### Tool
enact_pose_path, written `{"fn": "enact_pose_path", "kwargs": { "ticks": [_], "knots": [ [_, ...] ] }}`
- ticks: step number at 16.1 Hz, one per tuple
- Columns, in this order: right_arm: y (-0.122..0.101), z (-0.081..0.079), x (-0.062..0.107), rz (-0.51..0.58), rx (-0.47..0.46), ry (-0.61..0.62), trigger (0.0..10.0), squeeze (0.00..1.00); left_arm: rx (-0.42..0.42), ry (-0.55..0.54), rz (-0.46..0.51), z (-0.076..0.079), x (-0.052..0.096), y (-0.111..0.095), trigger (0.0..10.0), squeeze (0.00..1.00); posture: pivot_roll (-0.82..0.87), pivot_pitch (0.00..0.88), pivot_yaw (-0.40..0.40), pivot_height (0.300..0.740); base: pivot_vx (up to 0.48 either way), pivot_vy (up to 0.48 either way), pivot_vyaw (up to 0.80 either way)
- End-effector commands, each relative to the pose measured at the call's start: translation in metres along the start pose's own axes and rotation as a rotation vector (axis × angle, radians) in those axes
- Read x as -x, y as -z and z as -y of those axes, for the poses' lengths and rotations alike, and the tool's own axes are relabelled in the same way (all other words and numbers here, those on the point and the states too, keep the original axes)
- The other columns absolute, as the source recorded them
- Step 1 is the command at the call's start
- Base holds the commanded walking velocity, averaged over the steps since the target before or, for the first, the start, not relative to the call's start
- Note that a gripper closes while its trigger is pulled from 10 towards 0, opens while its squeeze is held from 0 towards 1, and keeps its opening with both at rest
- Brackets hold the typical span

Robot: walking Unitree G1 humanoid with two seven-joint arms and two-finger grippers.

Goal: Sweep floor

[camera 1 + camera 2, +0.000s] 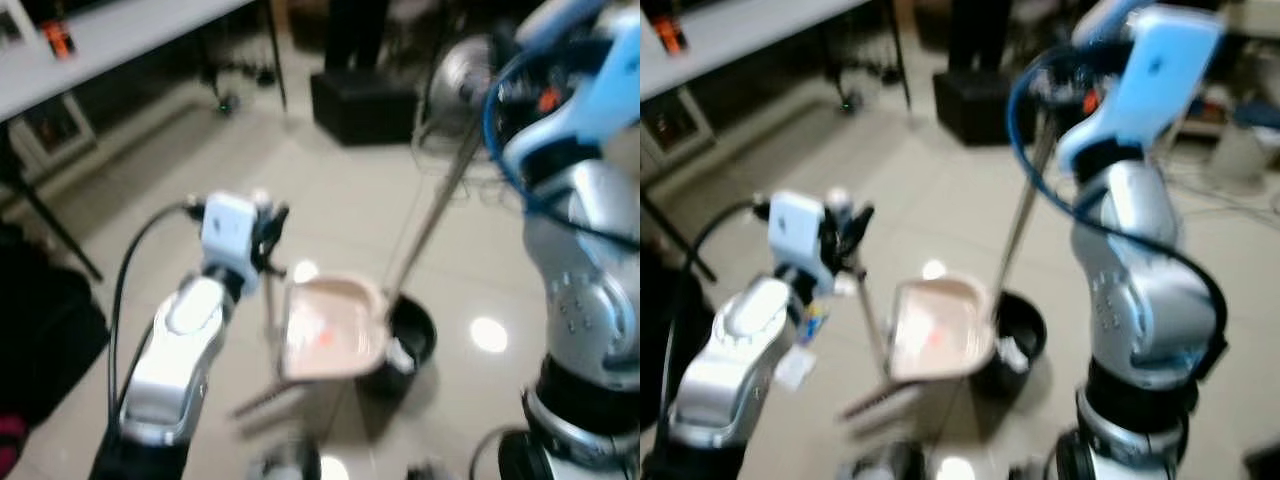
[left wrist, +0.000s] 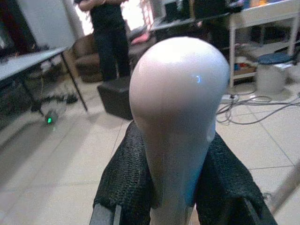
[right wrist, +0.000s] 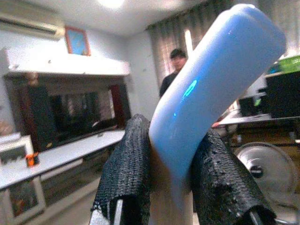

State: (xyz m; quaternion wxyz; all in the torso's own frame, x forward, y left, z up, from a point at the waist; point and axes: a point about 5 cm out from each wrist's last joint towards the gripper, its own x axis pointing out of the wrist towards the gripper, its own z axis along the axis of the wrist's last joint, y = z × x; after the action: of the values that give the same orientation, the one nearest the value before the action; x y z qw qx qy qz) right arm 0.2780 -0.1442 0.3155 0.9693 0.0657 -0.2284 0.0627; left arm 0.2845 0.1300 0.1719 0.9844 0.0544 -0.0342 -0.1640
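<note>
The left claw (image 2: 173, 197) clamps the pale handle (image 2: 176, 117) of the broom (image 1: 330, 330), whose head hangs below and beside it over the tiled floor (image 1: 340, 190). The right claw (image 3: 171, 187) grips the blue dustpan handle (image 3: 211, 89); its tray sits just beside the broom.

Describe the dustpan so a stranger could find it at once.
On the pale tiled floor between the robot's two arms, beside a small black bin, is the dustpan. It is a pinkish-beige tray on a thin upright handle, gripped by the right tool.
</note>
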Motion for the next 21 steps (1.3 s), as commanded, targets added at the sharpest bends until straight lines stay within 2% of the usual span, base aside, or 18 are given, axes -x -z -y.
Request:
{"fn": "enact_pose_path", "kwargs": {
  "ticks": [1,5,6,8,9,10,11,13,18,21],
  "knots": [
    [-0.009,-0.002,0.001,0.036,0.008,-0.013,10.0,0.0,-0.01,-0.001,0.039,-0.003,0.0,-0.011,10.0,0.0,-0.06,0.0,0.089,0.74,-0.334,0.0,0.0],
    [0.006,0.0,0.008,-0.013,0.065,0.004,10.0,0.0,-0.046,-0.011,0.046,-0.008,-0.001,-0.015,10.0,0.0,-0.05,0.0,0.084,0.74,-0.078,0.0,0.0],
    [0.019,0.007,0.012,-0.048,0.197,0.042,10.0,0.0,-0.052,-0.024,0.04,-0.01,-0.002,-0.014,10.0,0.0,-0.04,0.0,0.079,0.74,0.0,0.0,0.0],
    [0.032,0.015,0.018,-0.068,0.3,0.08,10.0,0.0,-0.048,-0.043,0.031,-0.014,0.0,-0.012,10.0,0.0,-0.04,0.0,0.073,0.74,0.0,0.0,0.0],
    [0.035,0.016,0.022,-0.07,0.309,0.073,10.0,0.0,-0.049,-0.049,0.025,-0.015,0.002,-0.01,10.0,0.0,-0.03,0.0,0.069,0.74,0.0,0.0,0.0],
    [0.046,0.016,0.034,-0.08,0.307,0.003,10.0,0.0,-0.073,-0.07,0.014,-0.016,0.006,-0.005,10.0,0.0,-0.03,0.0,0.064,0.74,0.0,0.0,0.0],
    [0.048,0.014,0.036,-0.08,0.292,-0.027,10.0,0.0,-0.077,-0.075,0.014,-0.017,0.007,-0.004,10.0,0.0,-0.03,0.0,0.064,0.74,0.0,0.0,0.0],
    [0.06,0.017,0.045,-0.088,0.25,-0.009,10.0,0.0,-0.087,-0.108,0.005,-0.019,0.008,0.001,10.0,0.0,-0.02,0.0,0.05,0.74,0.0,0.0,0.0],
    [0.08,0.016,0.05,-0.104,0.235,-0.034,10.0,0.0,-0.09,-0.129,0.011,-0.015,0.008,0.004,10.0,0.0,-0.02,0.01,0.025,0.74,0.0,0.0,0.0],
    [0.088,0.006,0.054,-0.126,0.225,-0.099,10.0,0.0,-0.076,-0.121,0.026,-0.007,0.013,0.006,10.0,0.0,-0.03,0.018,0.018,0.74,0.0,0.0,0.0]
  ]
}}
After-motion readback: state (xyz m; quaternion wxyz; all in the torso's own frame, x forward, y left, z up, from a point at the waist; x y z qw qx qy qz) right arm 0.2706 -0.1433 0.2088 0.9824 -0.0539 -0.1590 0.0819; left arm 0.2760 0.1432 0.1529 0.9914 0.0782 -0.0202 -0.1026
